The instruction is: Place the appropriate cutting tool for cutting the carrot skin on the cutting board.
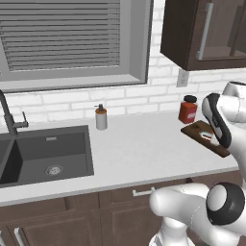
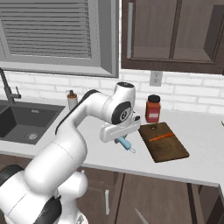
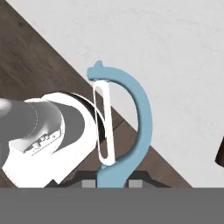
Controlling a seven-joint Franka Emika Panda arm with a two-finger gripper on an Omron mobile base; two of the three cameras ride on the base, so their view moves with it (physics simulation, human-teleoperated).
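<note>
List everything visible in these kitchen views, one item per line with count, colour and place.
Light-blue peeler with loop head: one, held in the end effector above the counter, left of the board.
Dark brown wooden cutting board: one, on the counter's right part.
Thin orange carrot: one, lying on the board.
Red jar with black lid: one, behind the board by the wall.
Soap dispenser: one, pale with a brown top, right of the sink.
Dark grey sink: one, set in the counter's left.
White counter: one.
White robot arm: one.
End effector: one, shut on the peeler.
</note>
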